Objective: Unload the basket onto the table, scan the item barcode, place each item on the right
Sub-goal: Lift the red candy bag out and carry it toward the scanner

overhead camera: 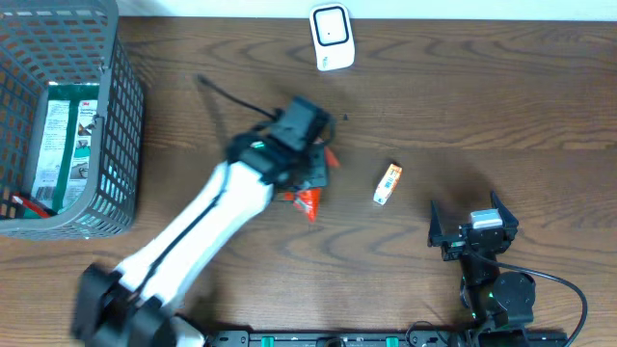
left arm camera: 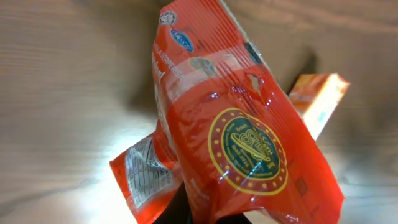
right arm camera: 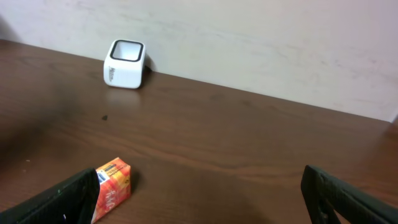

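Lettering on the red packet (left arm camera: pixel 242 143) is too blurred to read, but a gold-ringed round seal, a blue oval logo and a white printed panel show. Left gripper (overhead camera: pixel 310 175) is clamped tight on it near table centre. Small orange box (overhead camera: pixel 388 183) lies at the packet's 3 o'clock, apart. White scanner (overhead camera: pixel 331 37) stands at 12 o'clock. Right gripper (overhead camera: pixel 469 217), at 4 o'clock, gapes wide and empty. Basket (overhead camera: pixel 123 145) at 9 o'clock holds a green pack (overhead camera: pixel 66 135) bearing what looks like a 3M mark.
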Available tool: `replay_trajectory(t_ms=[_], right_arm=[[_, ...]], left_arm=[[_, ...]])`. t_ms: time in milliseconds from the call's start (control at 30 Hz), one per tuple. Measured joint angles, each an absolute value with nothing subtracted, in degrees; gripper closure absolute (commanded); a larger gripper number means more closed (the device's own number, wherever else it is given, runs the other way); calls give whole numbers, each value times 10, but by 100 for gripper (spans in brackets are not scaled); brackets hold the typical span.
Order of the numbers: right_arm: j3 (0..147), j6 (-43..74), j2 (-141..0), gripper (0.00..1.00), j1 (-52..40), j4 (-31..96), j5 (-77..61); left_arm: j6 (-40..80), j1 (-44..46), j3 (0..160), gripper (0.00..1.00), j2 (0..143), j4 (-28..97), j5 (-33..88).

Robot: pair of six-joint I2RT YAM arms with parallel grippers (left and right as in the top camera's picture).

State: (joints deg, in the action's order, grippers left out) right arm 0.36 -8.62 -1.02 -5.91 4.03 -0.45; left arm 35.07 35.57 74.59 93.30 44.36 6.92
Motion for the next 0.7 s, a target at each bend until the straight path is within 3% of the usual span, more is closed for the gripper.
replay_trajectory(t_ms=[100,200,267,400,433,467,533,600,700], right_arm=[[4,-86,-10,1,-59,40,-4],[4,-86,-10,1,-59,41,-4],[4,-86,-10,1,-59,41,-4],[4,-86,-10,1,-59,40,-4],[4,-86,-10,1,-59,40,-4],[4,-86,-10,1,-59,41,-4],[4,-86,-10,1,-59,41,-4],[4,-86,-10,1,-59,41,-4],[4,-86,-10,1,-59,40,-4]], left_arm=[[358,372,746,86,994,422,69],[362,376,746,37,1029,406,69],[361,376,746,28,1033,399,69],[341,375,746,23,1029,395,69],[333,375,747,26,1026,396,69],[325,375,748,36,1023,396,69],[312,375,754,67,1010,397,69],[301,375,760,92,991,402,70],[283,375,768,93,967,416,86]])
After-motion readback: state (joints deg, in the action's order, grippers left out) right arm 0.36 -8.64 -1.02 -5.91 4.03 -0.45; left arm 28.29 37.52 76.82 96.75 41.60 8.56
